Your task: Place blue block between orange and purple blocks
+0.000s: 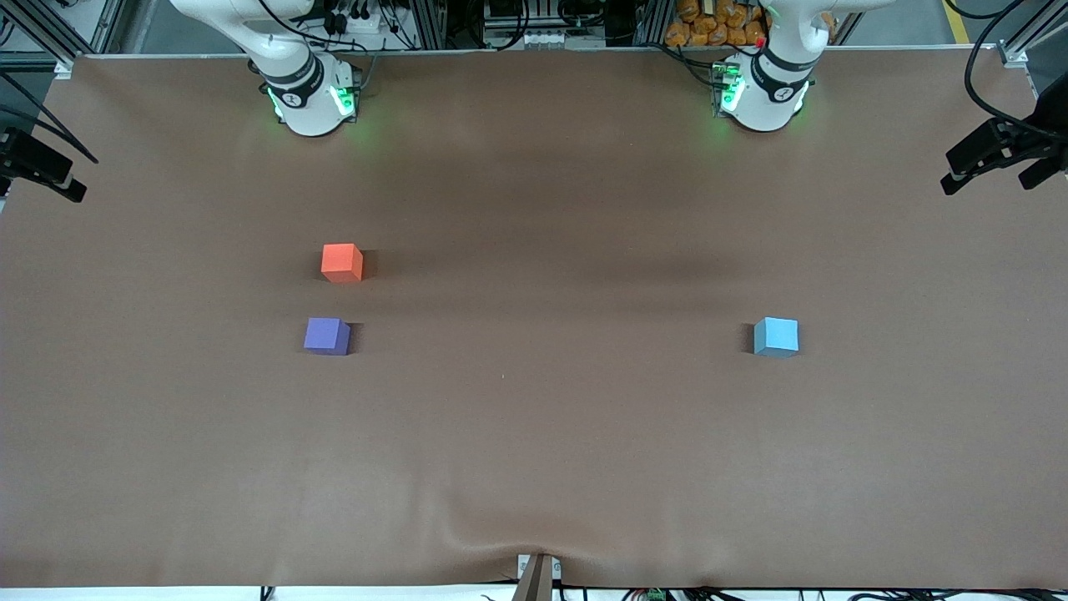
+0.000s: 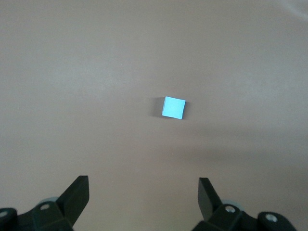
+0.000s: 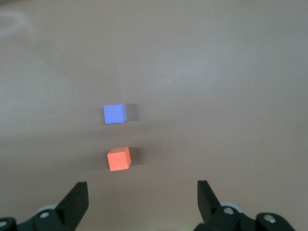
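Apart from the numbers on the arm bases, no lettering, label or number can be read anywhere — not on any surface shown.

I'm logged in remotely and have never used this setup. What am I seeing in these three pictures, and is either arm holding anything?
Two white robot arms stand at one edge of a brown table. The wide picture comes from a high camera facing them; their bases and grippers show there. The other two come from cameras on the wrists, looking down past each arm's two black fingers.

The left gripper hangs open above the blue block, which sits alone toward the left arm's end. The right gripper hangs open above the orange block and the purple block. Those two sit apart toward the right arm's end, the purple block nearer the front camera than the orange block.

Nothing is held; the blue block is not yet between them.
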Controlling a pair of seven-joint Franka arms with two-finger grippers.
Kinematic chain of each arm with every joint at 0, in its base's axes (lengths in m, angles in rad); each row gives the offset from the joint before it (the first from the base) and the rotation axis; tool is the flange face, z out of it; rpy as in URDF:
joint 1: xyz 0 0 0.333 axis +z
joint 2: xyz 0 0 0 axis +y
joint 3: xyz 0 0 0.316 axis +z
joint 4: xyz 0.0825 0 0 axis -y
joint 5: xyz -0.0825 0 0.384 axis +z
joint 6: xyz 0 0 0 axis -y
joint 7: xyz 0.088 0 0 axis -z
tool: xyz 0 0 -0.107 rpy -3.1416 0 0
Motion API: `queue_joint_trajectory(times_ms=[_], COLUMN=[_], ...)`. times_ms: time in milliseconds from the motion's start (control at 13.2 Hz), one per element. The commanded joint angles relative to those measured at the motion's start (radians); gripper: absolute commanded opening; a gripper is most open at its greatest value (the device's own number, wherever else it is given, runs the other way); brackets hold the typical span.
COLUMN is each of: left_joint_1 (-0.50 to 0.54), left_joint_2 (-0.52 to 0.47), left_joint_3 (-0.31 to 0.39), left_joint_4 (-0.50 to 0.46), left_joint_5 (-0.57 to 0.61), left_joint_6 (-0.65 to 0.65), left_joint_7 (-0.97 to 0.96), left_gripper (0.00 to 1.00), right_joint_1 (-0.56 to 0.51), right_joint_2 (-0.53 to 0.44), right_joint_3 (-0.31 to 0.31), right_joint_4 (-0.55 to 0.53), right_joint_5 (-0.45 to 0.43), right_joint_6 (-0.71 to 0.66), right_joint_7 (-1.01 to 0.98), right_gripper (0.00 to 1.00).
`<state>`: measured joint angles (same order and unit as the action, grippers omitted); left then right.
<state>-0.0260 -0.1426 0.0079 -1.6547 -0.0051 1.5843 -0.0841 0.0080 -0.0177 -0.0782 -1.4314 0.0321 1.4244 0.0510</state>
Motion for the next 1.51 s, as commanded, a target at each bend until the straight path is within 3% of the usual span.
queue_joint_trajectory(times_ms=[0, 302, 1434], left_joint_1=[-0.018, -0.009, -0.006], left_joint_2=[-0.022, 0.031, 0.055], left_joint_3=[0.003, 0.004, 0.011], left_joint_4=[-0.016, 0.07, 0.078], left_joint_5=[-0.009, -0.021, 0.027], left_joint_6=[0.01, -0.041, -0.038], left_joint_7=[0.001, 0.01, 0.021], left_gripper=[1.0, 1.0, 1.0], right_joint_1=[-0.019, -0.019, -0.019], right_joint_2=[-0.004, -0.004, -0.004], right_joint_3=[0.009, 0.009, 0.008], right_joint_4=[0.005, 0.005, 0.005], right_joint_5=[0.005, 0.005, 0.011], right_joint_6=[-0.01, -0.01, -0.01], right_joint_7=[-0.011, -0.011, -0.01], right_gripper=[1.0, 1.0, 1.0])
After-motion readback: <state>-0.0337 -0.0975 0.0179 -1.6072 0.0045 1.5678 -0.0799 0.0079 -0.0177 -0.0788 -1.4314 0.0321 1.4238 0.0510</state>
